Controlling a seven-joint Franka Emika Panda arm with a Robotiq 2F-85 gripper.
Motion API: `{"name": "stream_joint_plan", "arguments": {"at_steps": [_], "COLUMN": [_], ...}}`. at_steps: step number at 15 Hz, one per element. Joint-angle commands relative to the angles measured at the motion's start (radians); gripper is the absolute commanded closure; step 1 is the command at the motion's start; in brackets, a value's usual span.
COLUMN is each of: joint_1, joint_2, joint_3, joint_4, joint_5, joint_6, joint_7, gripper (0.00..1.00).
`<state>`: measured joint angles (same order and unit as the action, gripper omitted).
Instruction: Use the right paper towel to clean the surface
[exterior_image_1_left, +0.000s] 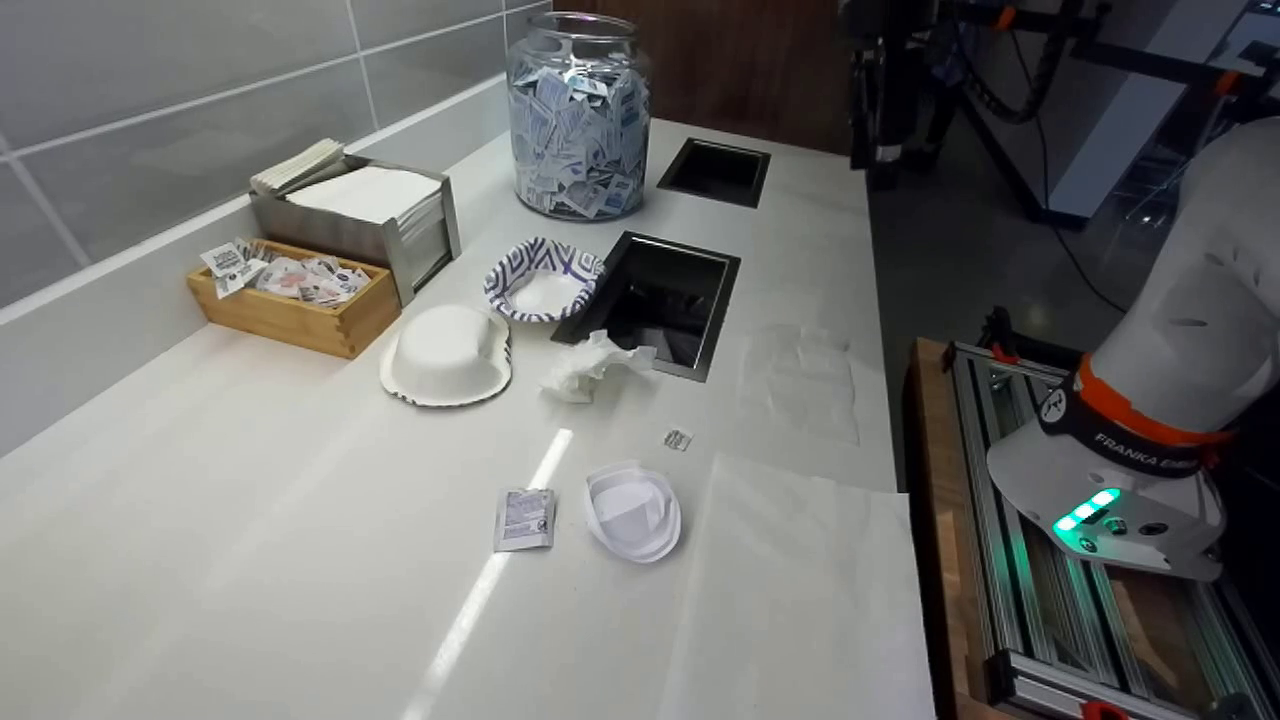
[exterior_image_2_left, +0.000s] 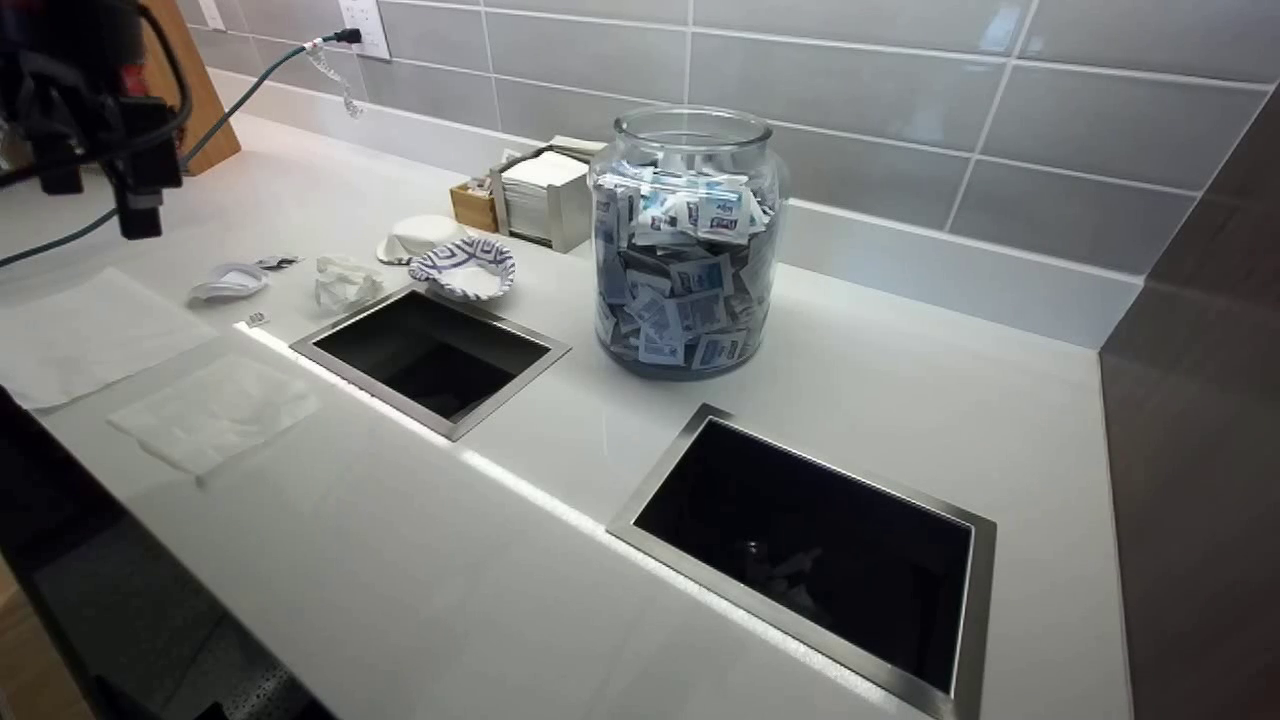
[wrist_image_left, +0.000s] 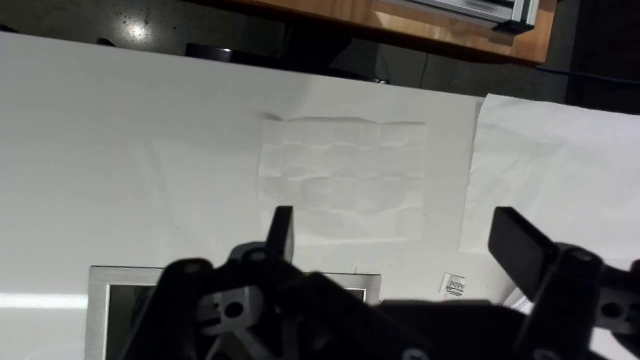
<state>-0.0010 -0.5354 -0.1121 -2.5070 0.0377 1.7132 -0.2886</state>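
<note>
My gripper (wrist_image_left: 395, 220) is open and empty in the wrist view, high above the counter. It also shows at the upper edge of both exterior views (exterior_image_1_left: 874, 165) (exterior_image_2_left: 102, 200). A thin, creased white paper towel (wrist_image_left: 342, 180) lies flat on the counter; both exterior views show it too (exterior_image_1_left: 800, 385) (exterior_image_2_left: 215, 410). A larger white paper towel (wrist_image_left: 555, 175) lies flat to its right in the wrist view, by the counter edge. The larger towel also shows in both exterior views (exterior_image_1_left: 800, 590) (exterior_image_2_left: 95, 335). Small dark specks dot the counter surface (wrist_image_left: 440, 210).
A framed bin opening (exterior_image_1_left: 660, 300) is near the towels; another (exterior_image_1_left: 715, 172) is beyond it. A crumpled tissue (exterior_image_1_left: 592, 368), pepper packet (exterior_image_1_left: 677, 440), white cup (exterior_image_1_left: 633, 512), sachet (exterior_image_1_left: 525, 520), bowls (exterior_image_1_left: 545, 280) (exterior_image_1_left: 447, 355), glass jar (exterior_image_1_left: 580, 130) and napkin holder (exterior_image_1_left: 355, 220) stand around.
</note>
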Motion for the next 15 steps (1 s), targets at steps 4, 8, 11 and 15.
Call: {"name": "stream_joint_plan", "arguments": {"at_steps": [4,8,11,15], "joint_1": [0.025,0.032,0.03,0.014], "joint_2": [-0.02,0.028,0.025,0.058], "joint_3": [0.078,0.103,0.092,0.102], "joint_4": [-0.2,-0.252,-0.239,-0.24], "joint_5": [0.089,0.088,0.069,0.055], "joint_6": [0.327,0.52,0.497,0.509], "joint_7": [0.136,0.199,0.182,0.22], "gripper": [0.0,0.0,0.0,0.0]}}
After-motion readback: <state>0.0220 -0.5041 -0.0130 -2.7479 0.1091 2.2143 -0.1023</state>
